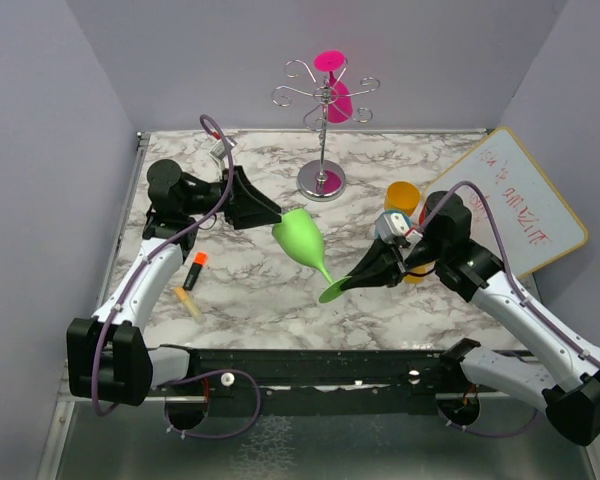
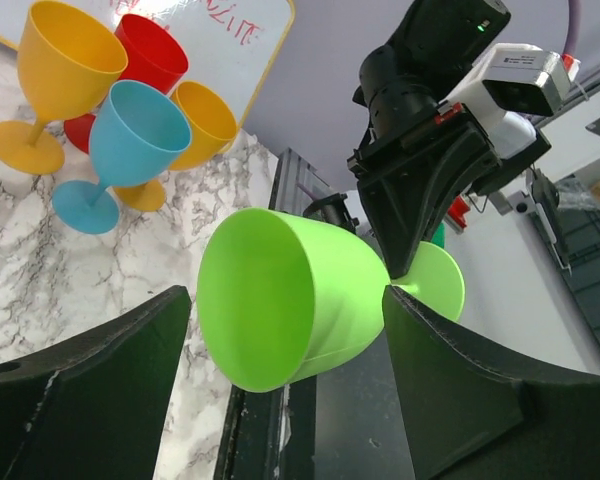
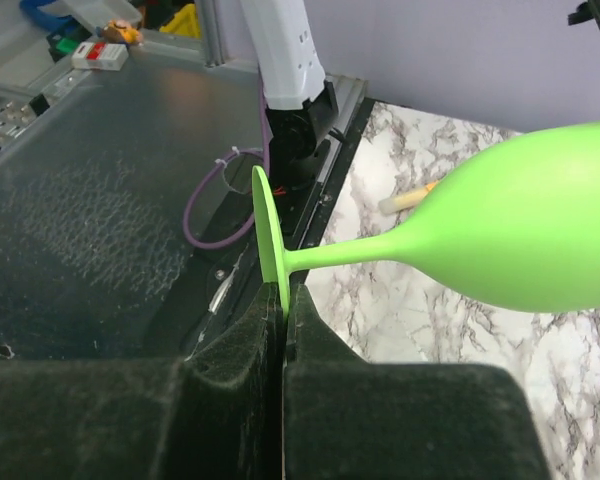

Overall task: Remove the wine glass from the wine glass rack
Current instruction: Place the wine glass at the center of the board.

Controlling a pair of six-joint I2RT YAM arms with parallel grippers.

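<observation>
Right hand (image 3: 283,300) pinching green wine glass (image 3: 520,235) foot, bowl over marble table (image 3: 380,320)

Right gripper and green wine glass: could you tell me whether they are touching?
Touching: the right wrist view shows the right gripper shut on the foot rim of the green wine glass.

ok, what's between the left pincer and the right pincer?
The green wine glass spans the gap. Its bowl sits inside the open left pincer and its foot is pinched in the shut right pincer. The top view shows it best.
</observation>
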